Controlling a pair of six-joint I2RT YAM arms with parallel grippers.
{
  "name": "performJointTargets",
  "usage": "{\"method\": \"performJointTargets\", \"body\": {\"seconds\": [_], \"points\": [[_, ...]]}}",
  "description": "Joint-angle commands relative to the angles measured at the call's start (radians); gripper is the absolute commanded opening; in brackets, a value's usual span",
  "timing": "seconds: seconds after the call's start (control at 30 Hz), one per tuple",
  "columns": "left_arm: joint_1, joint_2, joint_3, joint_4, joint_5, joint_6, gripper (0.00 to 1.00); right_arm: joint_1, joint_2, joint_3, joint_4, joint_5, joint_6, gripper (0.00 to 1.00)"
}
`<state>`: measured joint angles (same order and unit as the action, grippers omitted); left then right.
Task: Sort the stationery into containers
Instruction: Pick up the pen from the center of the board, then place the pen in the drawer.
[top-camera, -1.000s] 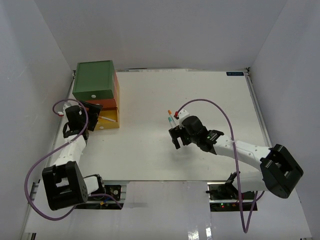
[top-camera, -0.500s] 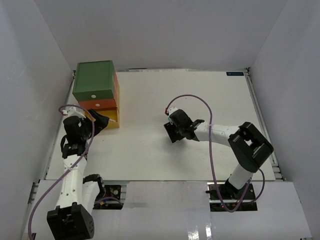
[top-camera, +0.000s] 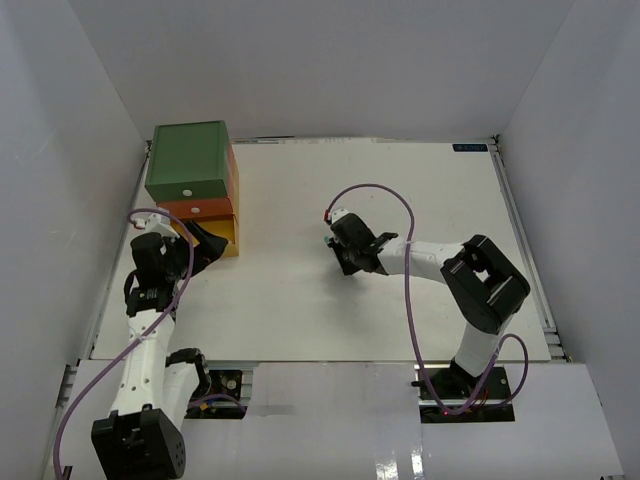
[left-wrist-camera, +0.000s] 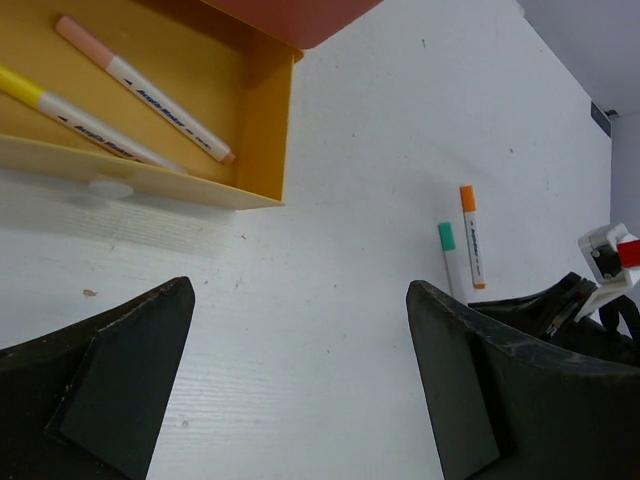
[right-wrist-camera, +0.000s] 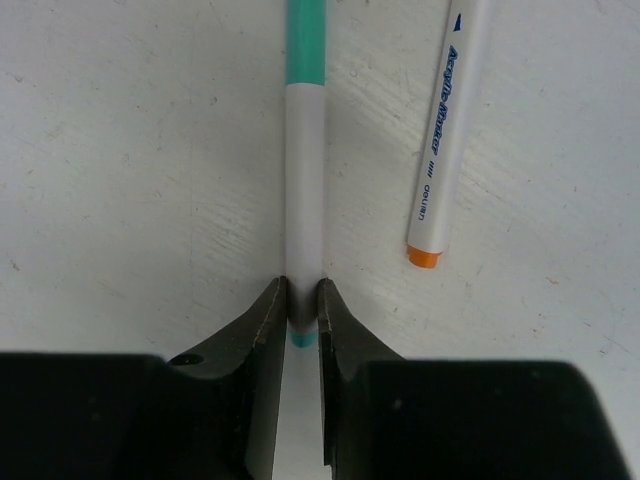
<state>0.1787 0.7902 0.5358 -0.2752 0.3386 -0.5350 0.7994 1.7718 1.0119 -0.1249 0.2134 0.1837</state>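
Teal pen (right-wrist-camera: 303, 170) beside orange pen (right-wrist-camera: 445, 130); seemingly two more in open yellow drawer (left-wrist-camera: 268, 130)

White tabletop (top-camera: 300, 310), lightly scuffed. Plain white walls (top-camera: 330, 60) on 3 sides: back, L, R. Metal frame (top-camera: 522, 235) along table edge. Even, soft light.

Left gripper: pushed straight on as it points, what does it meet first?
Probably bare table, passing just right of the yellow drawer. The green pen and orange pen lie further right, off that line. Depth unclear.
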Motion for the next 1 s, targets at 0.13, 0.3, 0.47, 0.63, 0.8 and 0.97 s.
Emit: {"method": "performJointTargets", "body": {"seconds": [0.13, 0.3, 0.47, 0.63, 0.8, 0.97], "points": [[-0.036, -0.019, -0.026, 0.04, 0.166, -0.06, 0.98, 0.026, -0.098, -0.073, 0.001, -0.046, 0.016, 0.12], [-0.186, -0.014, -0.017, 0.065, 0.146, -0.192, 0.98, 0.073, -0.23, -0.119, 0.047, -0.098, 0.048, 0.13], [-0.434, 0.064, 0.029, 0.113, -0.013, -0.308, 0.98, 0.107, -0.301, -0.13, 0.087, -0.158, 0.089, 0.15], [-0.593, 0.193, 0.082, 0.185, -0.16, -0.373, 0.98, 0.136, -0.357, -0.151, 0.113, -0.198, 0.112, 0.16], [-0.7, 0.345, 0.145, 0.238, -0.225, -0.402, 0.98, 0.142, -0.374, -0.154, 0.146, -0.203, 0.12, 0.17], [-0.755, 0.418, 0.174, 0.266, -0.25, -0.437, 0.94, 0.144, -0.399, -0.186, 0.189, -0.243, 0.134, 0.18]]}}
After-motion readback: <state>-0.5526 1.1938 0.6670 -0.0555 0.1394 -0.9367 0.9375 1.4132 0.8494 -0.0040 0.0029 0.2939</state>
